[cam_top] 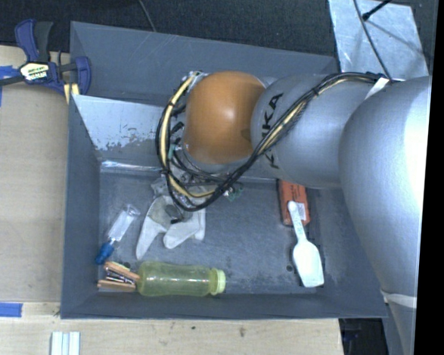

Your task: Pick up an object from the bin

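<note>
bin (80, 201): grey metal, floor in the middle of the frame, few loose items
arm: in from the right, orange wrist cover (220, 118) over the upper centre of the floor
gripper (181, 202): tucked under the cover, low, its two pale fingers showing at centre-left
grip state: cannot tell, tool end partly masked by cover and cables
likely target: not clear yet; contact unclear
neighbours: clear syringe with blue tip (116, 235) left of the fingers
lower edge: yellow-green bottle (181, 280) lying on its side, brown sticks (116, 278) at its left end
right side: white spatula-like tool (306, 256), orange-red packet (290, 194) above it, both well apart from the tool
step: judged as descent/approach over the bin floor, nothing seen held
next move: needs the fingers brought to one object, a closing grip on it alone, then straight lift
risk: soft piece may slip or drag the clear piece along
</note>
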